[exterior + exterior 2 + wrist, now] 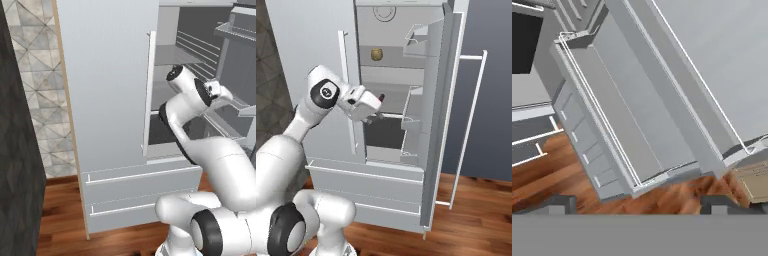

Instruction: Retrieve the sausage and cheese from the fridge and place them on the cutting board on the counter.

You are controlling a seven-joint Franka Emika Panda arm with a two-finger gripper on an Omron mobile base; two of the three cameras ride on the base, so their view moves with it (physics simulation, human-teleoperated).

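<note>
left base view: a dark textured wall fills the far left edge, with pale patterned tile behind it and reddish wood floor (60, 210) below. next comes the fridge (107, 90), a tall pale-grey unit with light wood side trim; its left door is closed, with a long white bar handle (148, 92) down its right edge, and two drawers with white handles sit at its base. to the right of that door the fridge stands open, showing grey shelves and a darker compartment lower down. the white robot arm (220, 165) rises from the lower right and bends toward that opening.

right base view: the arm comes up from the lower left, and the gripper (377, 107) sits at the front of the open fridge, level with the middle shelf. its dark fingertips point inward and hold nothing; the jaws are spread apart. above it, on an upper shelf, rests a small yellowish-brown item (376, 54), too small to identify. further right, the open right door (438, 125) swings outward, carrying white door bins on its inner face, with its white bar handle on the outer side.

hand view: the picture is tilted; the door's inner face and an empty white-rimmed door bin (617, 115) run diagonally, with wood floor beneath and two dark fingertips (559, 202) set wide apart at the bottom.
</note>
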